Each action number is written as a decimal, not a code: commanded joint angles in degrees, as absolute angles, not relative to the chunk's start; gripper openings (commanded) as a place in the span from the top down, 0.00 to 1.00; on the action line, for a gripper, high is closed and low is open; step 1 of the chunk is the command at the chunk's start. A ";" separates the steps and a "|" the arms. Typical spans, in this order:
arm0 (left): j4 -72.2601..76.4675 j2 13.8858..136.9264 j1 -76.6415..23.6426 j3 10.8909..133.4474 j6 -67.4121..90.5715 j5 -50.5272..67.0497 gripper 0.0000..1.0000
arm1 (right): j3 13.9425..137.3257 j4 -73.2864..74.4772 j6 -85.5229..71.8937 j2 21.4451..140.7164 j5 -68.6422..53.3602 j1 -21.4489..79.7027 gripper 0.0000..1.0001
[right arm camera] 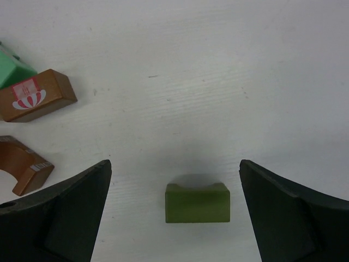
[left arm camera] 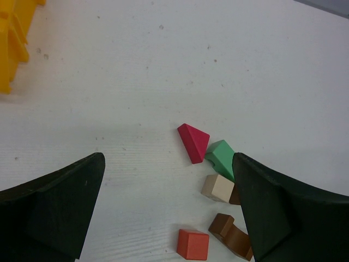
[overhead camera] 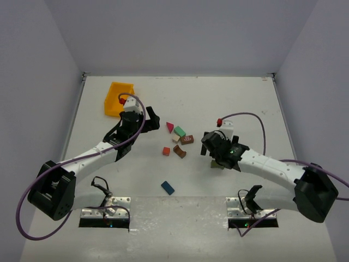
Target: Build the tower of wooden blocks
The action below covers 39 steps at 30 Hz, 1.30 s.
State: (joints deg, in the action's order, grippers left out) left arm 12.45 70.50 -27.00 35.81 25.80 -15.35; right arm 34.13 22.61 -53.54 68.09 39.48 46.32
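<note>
I am barely starting the tower: my right end effector is hovering released over the lone olive block on the desk, while the other blocks are lying unstacked left of it, near my released left end effector.

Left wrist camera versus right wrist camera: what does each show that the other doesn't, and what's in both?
Only left wrist: the magenta triangular prism, cream cube, red-orange cube and a corner of the yellow bin. Only right wrist: the olive notched block, between the fingers of the open right gripper. Both: the green block, the brown arch block and the white table.
</note>
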 commanded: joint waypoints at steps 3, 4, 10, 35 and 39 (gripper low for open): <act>14.15 69.58 -26.72 36.77 25.78 -15.09 0.00 | 41.12 9.00 -27.32 77.00 14.02 43.71 0.01; 14.15 69.68 -26.72 36.74 25.75 -15.15 0.00 | 41.80 7.19 -23.67 78.18 10.44 43.72 0.01; 14.13 69.94 -26.72 36.74 25.84 -15.29 0.00 | 44.82 3.71 -15.69 86.81 0.51 43.86 0.01; 12.87 70.40 -26.72 37.40 25.90 -12.46 0.00 | 45.37 -2.46 -14.97 93.62 -0.18 46.18 0.67; 15.38 70.68 -26.81 36.55 23.10 -6.32 0.00 | 43.89 -2.91 -15.28 90.60 -0.35 46.14 0.75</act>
State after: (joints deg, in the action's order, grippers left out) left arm 11.12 71.26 -27.00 35.83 25.48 -12.38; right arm 44.32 -0.91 -15.03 95.02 -0.41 45.91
